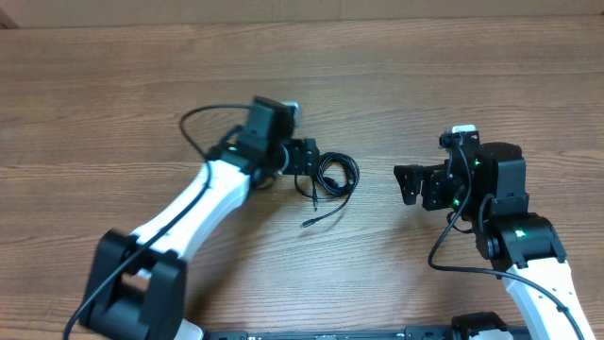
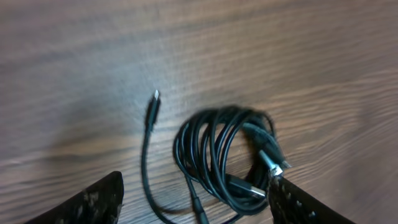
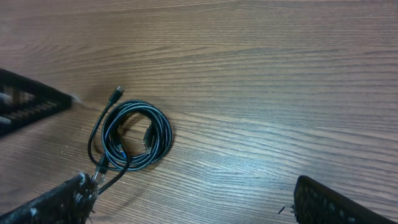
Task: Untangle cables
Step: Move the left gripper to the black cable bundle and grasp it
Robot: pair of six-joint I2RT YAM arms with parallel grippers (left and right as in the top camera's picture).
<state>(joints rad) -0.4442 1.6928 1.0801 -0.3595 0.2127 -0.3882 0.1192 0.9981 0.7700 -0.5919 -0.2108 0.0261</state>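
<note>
I judge this the approach: my left gripper [image 1: 311,162], jaws spread, hovers over the thin black coiled cables [image 1: 336,176], with the right gripper [image 1: 407,184] spread too, well right; next I'd pinch 1 strand.

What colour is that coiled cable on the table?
The cable is black; the left wrist view shows it best.

Open gap beside the cables [image 1: 336,176]
Bare surface [image 1: 377,123] separates them from the right gripper [image 1: 411,185]; the left gripper [image 1: 307,162] crowds their other side.
</note>
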